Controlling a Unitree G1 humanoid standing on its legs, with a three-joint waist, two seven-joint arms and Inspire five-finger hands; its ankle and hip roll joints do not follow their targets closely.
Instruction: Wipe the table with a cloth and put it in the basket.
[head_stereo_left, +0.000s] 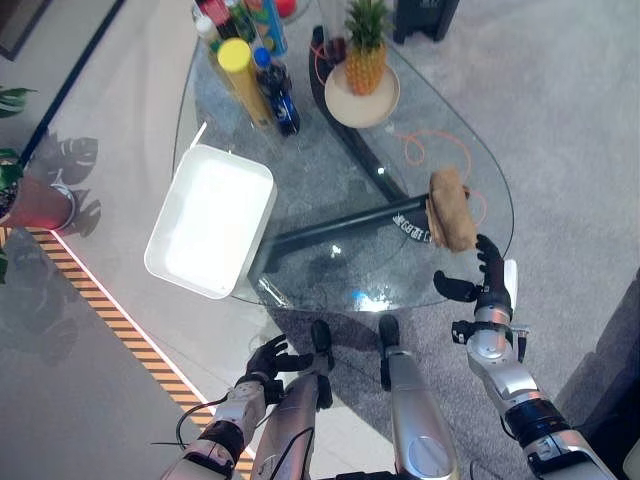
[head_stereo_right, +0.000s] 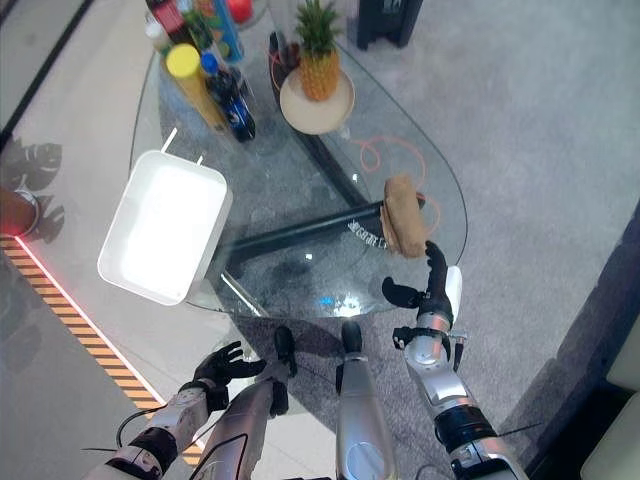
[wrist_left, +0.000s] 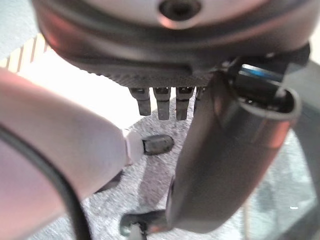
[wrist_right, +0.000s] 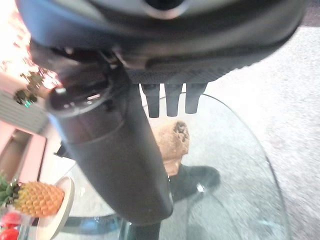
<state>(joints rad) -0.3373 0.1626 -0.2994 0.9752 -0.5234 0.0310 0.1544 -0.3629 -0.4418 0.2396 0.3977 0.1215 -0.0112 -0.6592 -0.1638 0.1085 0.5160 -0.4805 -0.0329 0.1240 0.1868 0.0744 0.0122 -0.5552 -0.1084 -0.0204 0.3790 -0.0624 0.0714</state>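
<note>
The cloth (head_stereo_left: 451, 209), a rolled brown bundle, lies on the glass bench (head_stereo_left: 330, 250) near its right edge, beside an orange cord (head_stereo_left: 415, 150) looped on the glass. The right hand (head_stereo_left: 486, 283) hovers just short of the cloth at the bench's near-right rim, fingers straight and thumb spread, released and grasping nothing; the right wrist view shows the cloth (wrist_right: 172, 142) past the fingertips (wrist_right: 171, 102), apart from them. The white basket (head_stereo_left: 212, 220) sits at the left edge of the bench, overhanging it, well apart from the cloth. The left hand (head_stereo_left: 268, 358) hangs beside the near side of the bench, higher than its rim, fingers relaxed and spread, holding nothing. At the far end of the bench stand several bottles (head_stereo_left: 272, 90) and a pineapple (head_stereo_left: 365, 50) on a plate (head_stereo_left: 385, 105).
</note>
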